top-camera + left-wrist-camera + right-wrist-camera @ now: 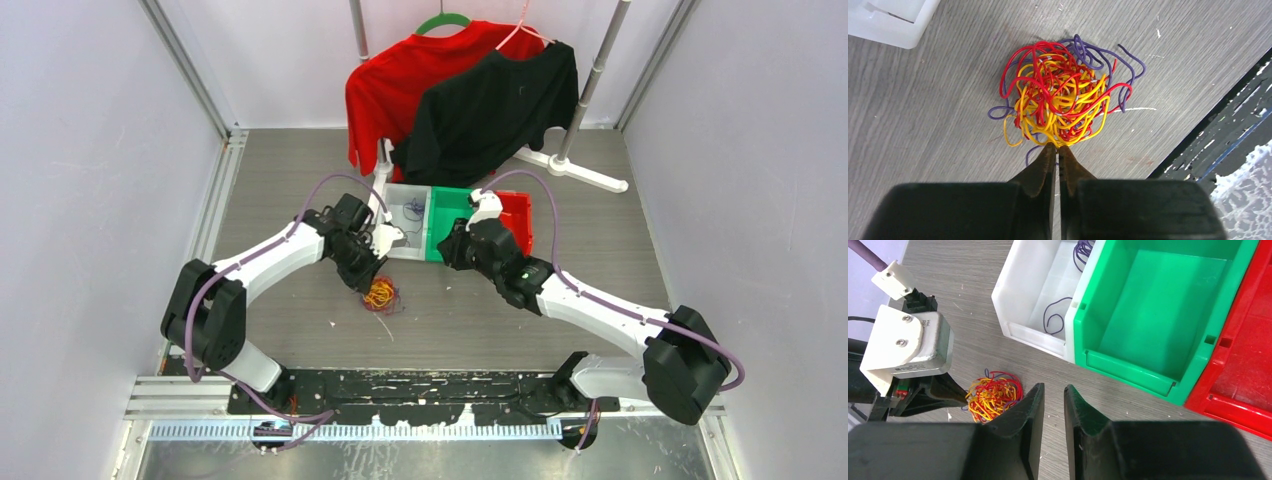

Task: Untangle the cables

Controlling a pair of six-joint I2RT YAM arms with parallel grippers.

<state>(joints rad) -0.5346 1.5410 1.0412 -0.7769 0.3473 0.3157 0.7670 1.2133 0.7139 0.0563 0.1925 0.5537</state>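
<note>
A tangled ball of yellow, red and purple cables [380, 295] [1063, 100] [993, 396] lies on the grey table in front of the bins. My left gripper [372, 276] [1057, 146] sits at the ball's left edge. Its jaws are closed to a sliver, and their tips pinch a yellow strand. My right gripper [452, 245] [1054, 388] hovers to the right of the ball, near the green bin's front. Its fingers are a small gap apart with nothing between them. Loose purple cables [1053, 315] [413, 210] lie inside the white bin.
Three bins stand side by side behind the ball: white [1020, 295], green [1128, 372] and red [1243, 340]. Behind them a rack holds a red shirt [400, 80] and a black shirt [490, 110]. Its white foot [590, 175] rests on the table.
</note>
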